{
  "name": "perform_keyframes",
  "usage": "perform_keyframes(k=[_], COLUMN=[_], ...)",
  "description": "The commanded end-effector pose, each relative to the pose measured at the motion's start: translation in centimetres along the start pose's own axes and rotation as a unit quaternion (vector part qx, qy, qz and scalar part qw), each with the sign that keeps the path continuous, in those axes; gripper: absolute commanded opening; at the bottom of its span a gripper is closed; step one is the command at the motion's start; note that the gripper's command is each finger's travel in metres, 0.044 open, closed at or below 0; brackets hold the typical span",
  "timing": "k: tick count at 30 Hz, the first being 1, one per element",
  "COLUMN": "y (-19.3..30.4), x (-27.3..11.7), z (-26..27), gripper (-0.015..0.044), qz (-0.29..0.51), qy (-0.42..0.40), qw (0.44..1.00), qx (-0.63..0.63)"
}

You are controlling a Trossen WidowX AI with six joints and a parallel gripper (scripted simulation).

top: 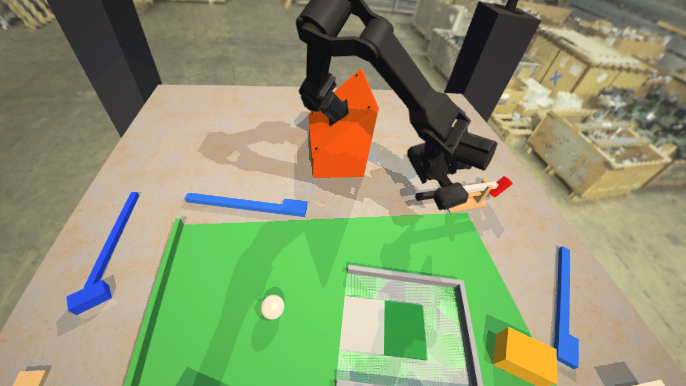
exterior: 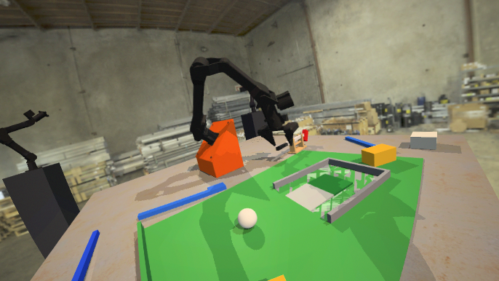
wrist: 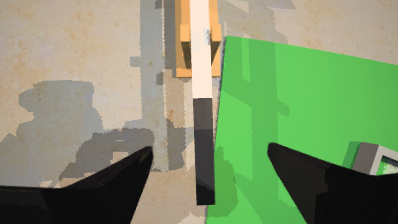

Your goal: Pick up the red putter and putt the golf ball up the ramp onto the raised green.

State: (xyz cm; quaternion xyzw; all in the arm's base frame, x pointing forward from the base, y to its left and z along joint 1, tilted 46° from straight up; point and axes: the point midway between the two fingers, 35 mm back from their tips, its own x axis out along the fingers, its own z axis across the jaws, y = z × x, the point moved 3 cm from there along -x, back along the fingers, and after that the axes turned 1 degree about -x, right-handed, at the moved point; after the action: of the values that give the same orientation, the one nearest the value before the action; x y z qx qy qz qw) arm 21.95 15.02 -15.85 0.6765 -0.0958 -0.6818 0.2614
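The gripper [wrist: 207, 165] hangs wide open and holds nothing, its fingers straddling the dark grip end of the red putter [wrist: 202, 75]. The putter lies across a small tan stand [top: 470, 202] on the table [top: 200, 130], just off the far edge of the green mat [top: 240, 260], its red head [top: 501, 186] pointing away. The golf ball [top: 272, 306] sits on the mat, well apart, beside the grey-walled raised green [top: 405, 330]. Three blue putters [top: 247, 204] lie around the mat, and a yellow block [top: 525, 355] rests on its corner
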Motion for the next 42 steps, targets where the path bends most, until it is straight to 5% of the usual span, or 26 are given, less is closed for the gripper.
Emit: perform_keyframes(k=[1,25,40,42], y=[0.4,1.1,1.0,1.0], x=[1.2,3.4,3.1,3.1], z=[0.4,0.5,0.4,0.4], gripper=[0.0440,0.0440,0.0046,0.0033], qz=[0.006,0.007,0.004,0.004], qy=[-0.007,-0.007,-0.005,-0.005], qw=[1.000,1.000,1.000,1.000], qx=[-0.003,-0.003,-0.001,-0.001])
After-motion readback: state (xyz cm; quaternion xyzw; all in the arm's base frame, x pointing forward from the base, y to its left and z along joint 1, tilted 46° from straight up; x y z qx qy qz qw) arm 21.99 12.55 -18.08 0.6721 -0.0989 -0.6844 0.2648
